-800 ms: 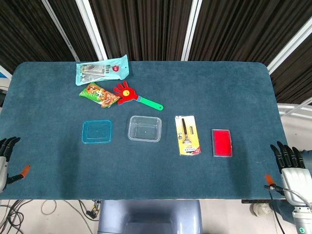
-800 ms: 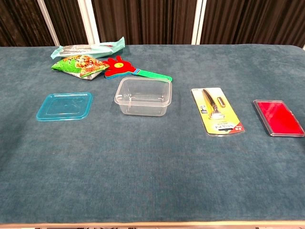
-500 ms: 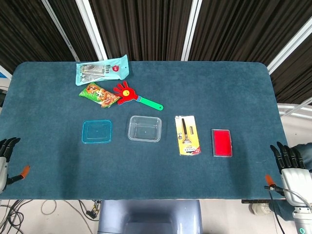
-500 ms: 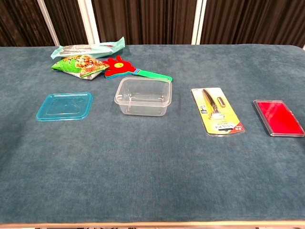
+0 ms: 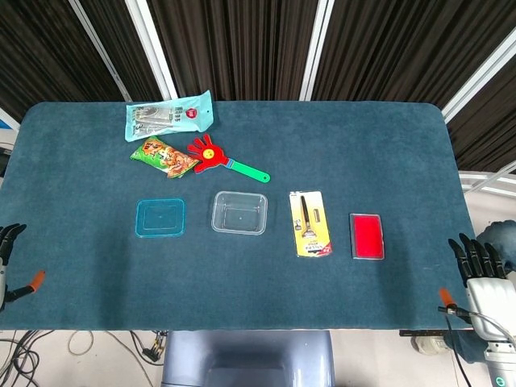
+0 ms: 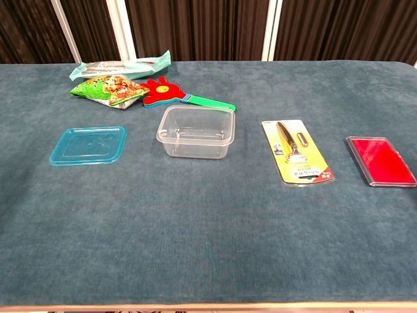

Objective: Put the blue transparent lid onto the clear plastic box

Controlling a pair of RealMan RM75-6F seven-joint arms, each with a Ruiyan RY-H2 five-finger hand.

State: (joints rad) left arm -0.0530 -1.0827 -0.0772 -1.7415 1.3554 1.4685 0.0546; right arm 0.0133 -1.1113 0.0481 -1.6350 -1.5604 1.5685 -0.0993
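The blue transparent lid (image 5: 160, 218) (image 6: 88, 146) lies flat on the teal table, left of centre. Just to its right stands the clear plastic box (image 5: 239, 213) (image 6: 196, 132), upright and with nothing in it. My left hand (image 5: 8, 262) shows only at the far left edge of the head view, beside the table's front corner, fingers apart and holding nothing. My right hand (image 5: 480, 278) hangs off the table's front right corner, fingers spread, also holding nothing. Both hands are far from lid and box. The chest view shows neither hand.
A yellow carded razor (image 5: 310, 223) and a red flat case (image 5: 367, 236) lie right of the box. Behind it are a red hand-shaped clapper (image 5: 222, 158), a green snack bag (image 5: 164, 156) and a pale blue packet (image 5: 169, 115).
My left hand has slipped slightly further left, out of the frame edge. My right hand has not moved. Nothing on the table has moved.
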